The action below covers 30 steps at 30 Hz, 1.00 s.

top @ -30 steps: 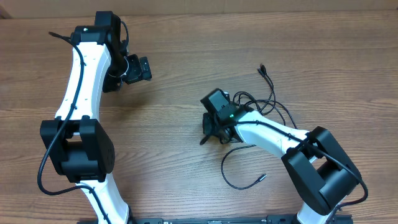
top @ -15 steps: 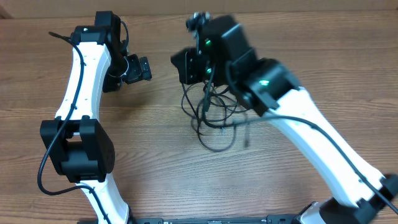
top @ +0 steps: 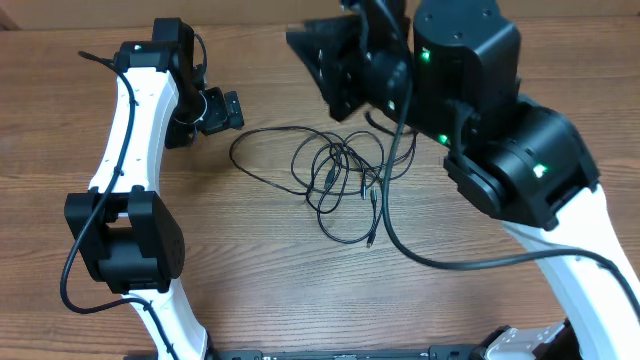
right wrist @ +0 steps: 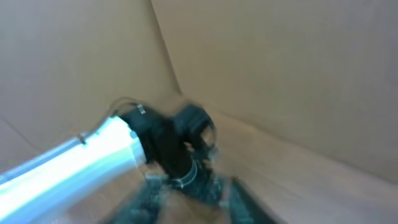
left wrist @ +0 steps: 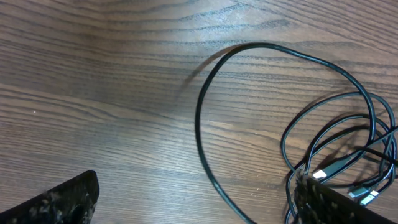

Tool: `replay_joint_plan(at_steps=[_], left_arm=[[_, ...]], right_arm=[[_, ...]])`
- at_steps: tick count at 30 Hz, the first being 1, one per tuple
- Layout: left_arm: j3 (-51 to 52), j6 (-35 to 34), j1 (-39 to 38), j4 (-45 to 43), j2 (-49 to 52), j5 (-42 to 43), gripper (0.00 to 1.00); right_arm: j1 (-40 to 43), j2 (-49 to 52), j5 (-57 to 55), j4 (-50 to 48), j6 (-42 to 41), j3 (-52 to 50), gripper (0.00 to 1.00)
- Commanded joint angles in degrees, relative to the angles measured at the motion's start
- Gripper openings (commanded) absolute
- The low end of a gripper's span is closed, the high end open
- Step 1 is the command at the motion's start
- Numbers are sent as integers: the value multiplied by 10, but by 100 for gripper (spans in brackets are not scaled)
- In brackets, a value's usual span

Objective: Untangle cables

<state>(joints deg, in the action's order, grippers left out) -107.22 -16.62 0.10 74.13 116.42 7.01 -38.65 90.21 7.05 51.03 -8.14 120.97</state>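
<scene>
Wooden table carries the cables, light and limp, likely best pinched at their free left loop; left gripper gapes empty, right gripper too blurred to judge.

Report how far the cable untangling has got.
Done: one loop of the cables lies spread out to the left. In hand: nothing visible; the left gripper is open and empty, the right gripper is raised and blurred. Left: the rest is tangled together.
</scene>
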Motion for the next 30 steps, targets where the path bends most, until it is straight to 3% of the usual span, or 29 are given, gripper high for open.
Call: replay_joint_plan(at_steps=[1, 3, 9, 12, 18, 24, 26, 27, 30], left_arm=[[2, -7, -1, 0, -5, -4, 100], [2, -7, -1, 0, -5, -4, 100], [2, -7, -1, 0, -5, -4, 100], [2, -7, -1, 0, -5, -4, 99], [2, -33, -1, -20, -5, 17, 100], [2, -41, -1, -23, -5, 38, 100], [2, -42, -1, -15, -5, 61, 78], [2, -46, -2, 7, -5, 71, 42], [3, -80, -7, 65, -5, 69, 34]], right_arm=[[2, 18, -44, 60, 5, -9, 45], [11, 30, -80, 123, -27, -9, 57], [97, 64, -110, 275, -117, -9, 66], [145, 83, -108, 321, -121, -9, 88], [229, 125, -108, 391, -121, -10, 100], [302, 157, -111, 428, -120, -10, 100], [324, 164, -119, 423, -120, -10, 100], [339, 168, -127, 417, -120, -10, 100], [371, 173, -130, 407, -120, -10, 100]])
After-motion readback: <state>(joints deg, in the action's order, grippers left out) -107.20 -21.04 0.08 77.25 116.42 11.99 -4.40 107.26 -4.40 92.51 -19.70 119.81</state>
